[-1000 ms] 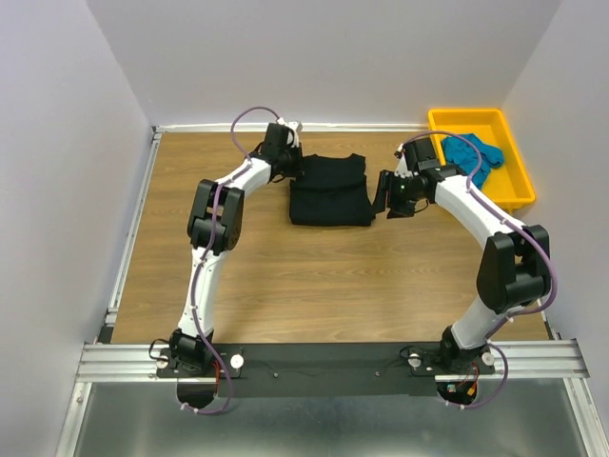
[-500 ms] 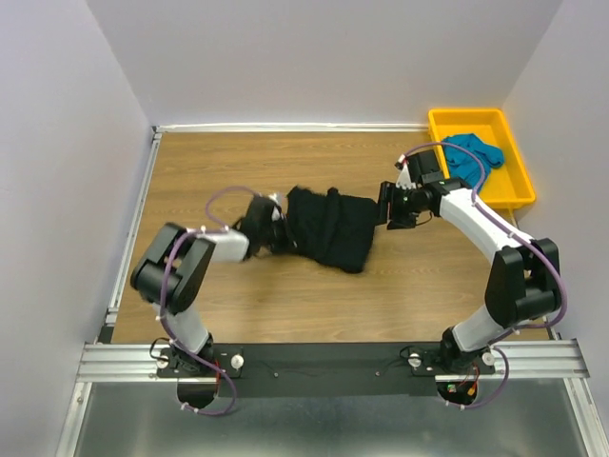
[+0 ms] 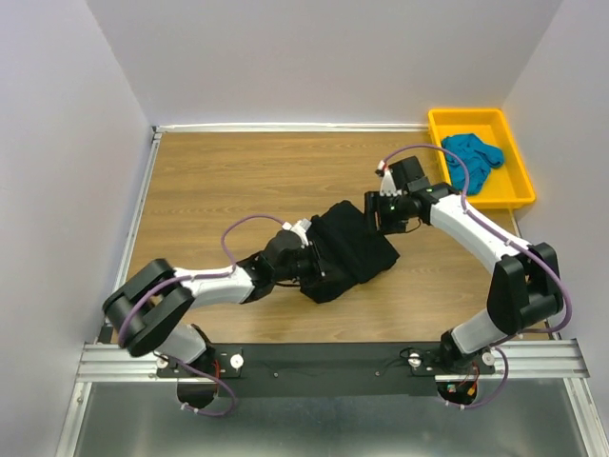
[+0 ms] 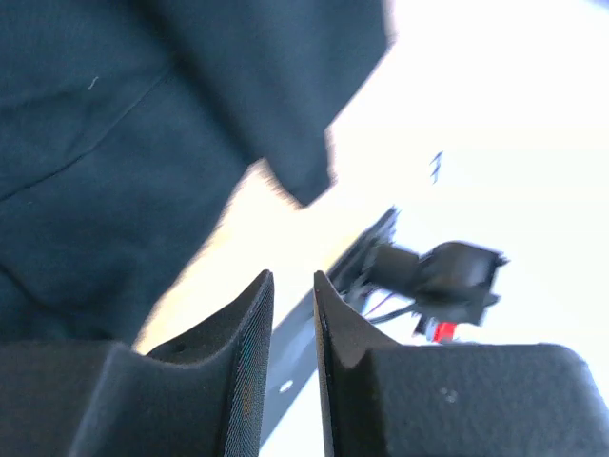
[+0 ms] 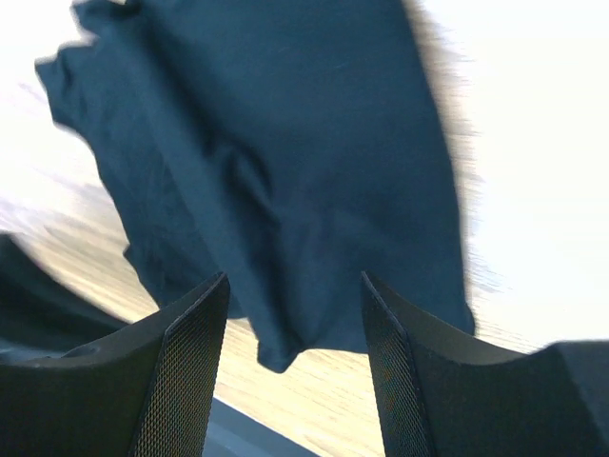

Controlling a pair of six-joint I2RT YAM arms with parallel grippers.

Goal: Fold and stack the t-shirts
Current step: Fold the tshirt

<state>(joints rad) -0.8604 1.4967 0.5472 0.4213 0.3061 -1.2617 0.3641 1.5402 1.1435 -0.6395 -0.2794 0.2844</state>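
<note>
Now, spread the crumpled black t-shirt (image 3: 354, 249) flat before folding — left gripper (image 4: 291, 284) barely parted, empty; right gripper (image 5: 295, 281) spread wide over the cloth, holding nothing.

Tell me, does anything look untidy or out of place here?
The black t-shirt lies rumpled and skewed at mid-table, not squarely folded. The teal t-shirt sits crumpled in the yellow tray, unfolded.
</note>
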